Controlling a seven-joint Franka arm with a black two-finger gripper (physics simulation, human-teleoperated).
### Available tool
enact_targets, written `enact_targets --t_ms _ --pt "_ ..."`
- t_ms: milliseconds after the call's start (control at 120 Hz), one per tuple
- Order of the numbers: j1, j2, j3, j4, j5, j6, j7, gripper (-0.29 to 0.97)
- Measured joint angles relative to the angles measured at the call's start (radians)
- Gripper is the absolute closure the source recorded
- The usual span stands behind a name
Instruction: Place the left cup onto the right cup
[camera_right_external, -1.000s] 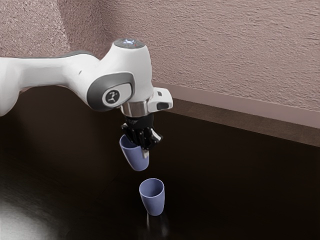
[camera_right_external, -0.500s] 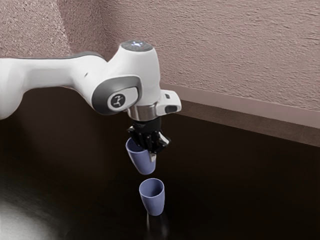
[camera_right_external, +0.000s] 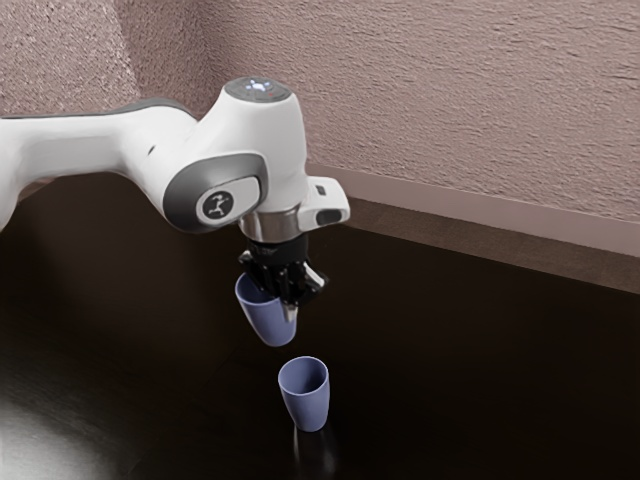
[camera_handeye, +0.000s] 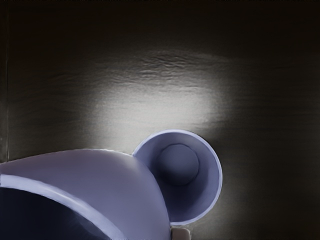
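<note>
A blue cup hangs tilted in the air, and my gripper is shut on its rim. In the wrist view this held cup is the large blurred blue shape under my hand. A second blue cup stands upright on the dark table, below the held one and slightly toward the exterior view's right. Its open mouth and round bottom show in the wrist view, partly covered by the held cup's wall. The two cups are apart, with a gap between them.
The dark glossy table reaches to a rough pinkish wall with a pale baseboard at the back. A bright reflection lies on the table near the exterior view's lower left corner.
My hand with the held cup first shifted right and slightly down, then swung back toward the exterior view's left. The standing cup has not moved.
</note>
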Motion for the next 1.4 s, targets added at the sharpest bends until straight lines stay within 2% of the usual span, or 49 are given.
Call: enact_targets --t_ms 992,1400 --pt "-0.047 0.017 -0.003 -0.031 0.008 0.015 -0.051 0.78" --pt "-0.047 0.077 -0.004 -0.029 0.018 0.047 -0.066 0.78"
